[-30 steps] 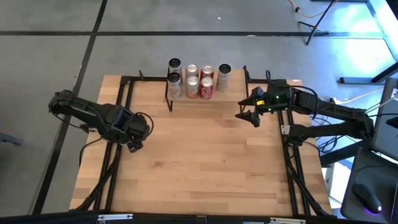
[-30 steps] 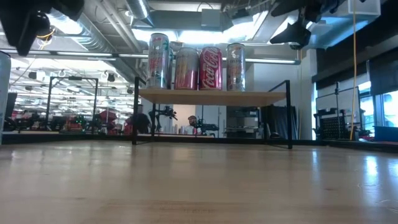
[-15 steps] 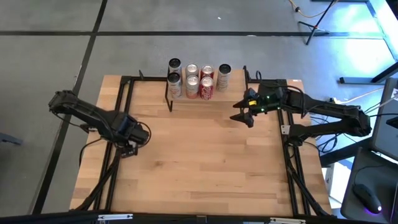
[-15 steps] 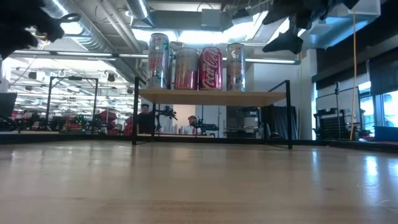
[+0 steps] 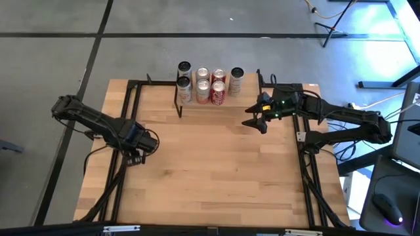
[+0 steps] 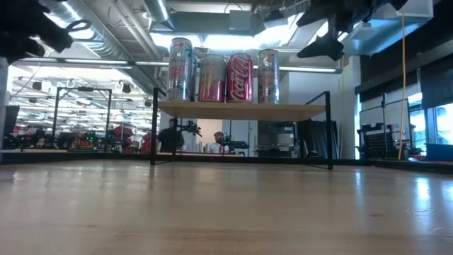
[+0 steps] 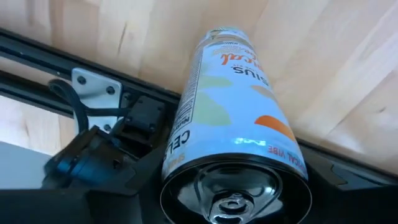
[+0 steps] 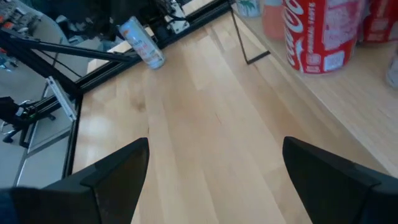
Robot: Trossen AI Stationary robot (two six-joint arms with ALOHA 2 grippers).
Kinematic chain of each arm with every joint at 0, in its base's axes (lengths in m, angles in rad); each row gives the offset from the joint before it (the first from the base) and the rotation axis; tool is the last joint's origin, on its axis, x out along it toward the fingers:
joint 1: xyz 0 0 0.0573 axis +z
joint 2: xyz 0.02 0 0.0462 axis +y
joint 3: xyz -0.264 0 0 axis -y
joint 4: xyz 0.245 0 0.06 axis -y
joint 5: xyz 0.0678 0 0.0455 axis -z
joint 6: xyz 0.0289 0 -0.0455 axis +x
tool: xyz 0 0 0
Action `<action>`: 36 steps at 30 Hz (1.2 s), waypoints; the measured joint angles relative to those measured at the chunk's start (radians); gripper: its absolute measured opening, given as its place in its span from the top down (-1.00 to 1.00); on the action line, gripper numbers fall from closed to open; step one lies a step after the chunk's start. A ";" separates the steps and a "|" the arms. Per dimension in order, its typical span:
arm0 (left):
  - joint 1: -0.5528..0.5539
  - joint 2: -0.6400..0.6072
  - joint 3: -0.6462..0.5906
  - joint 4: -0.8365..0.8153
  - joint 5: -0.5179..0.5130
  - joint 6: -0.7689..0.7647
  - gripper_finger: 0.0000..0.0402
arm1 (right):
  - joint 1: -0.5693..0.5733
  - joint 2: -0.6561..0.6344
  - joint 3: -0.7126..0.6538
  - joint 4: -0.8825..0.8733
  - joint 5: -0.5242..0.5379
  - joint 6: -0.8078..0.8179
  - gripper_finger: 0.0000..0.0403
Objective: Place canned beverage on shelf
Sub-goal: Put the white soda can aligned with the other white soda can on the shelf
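My left gripper (image 5: pixel 140 144) is at the table's left side and is closing on a white and orange can (image 7: pixel 233 124). The can also shows in the right wrist view (image 8: pixel 142 42). The shelf (image 6: pixel 241 110) stands at the table's far edge, and several cans (image 6: pixel 226 71) stand upright on its plank top. My right gripper (image 5: pixel 256 122) hangs open and empty just right of the shelf's near right corner, above the table. It shows high up in the low view (image 6: pixel 322 48) and in its own wrist view (image 8: pixel 216 142). My left gripper has the can between its two fingers (image 7: pixel 93 174), which stand on either side of the top end (image 7: pixel 236 186). The can's length runs along the fingers, its bottom end pointing away from the wrist. The can stands on the table.
Black frame rails (image 5: pixel 131 98) run along the table's left and right sides. The wooden tabletop (image 5: pixel 210 164) stretches bare between the arms and the near edge. A person (image 6: pixel 170 136) stands in the room beyond the table.
My left gripper has come down to the can and is closing on it. My right gripper has gone a little toward the table's left, nearer the shelf's right end, and stays open.
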 joint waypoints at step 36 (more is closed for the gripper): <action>0.035 0.677 1.258 0.131 -0.292 0.170 -0.13 | 0.409 0.111 0.000 0.265 0.119 -0.055 0.95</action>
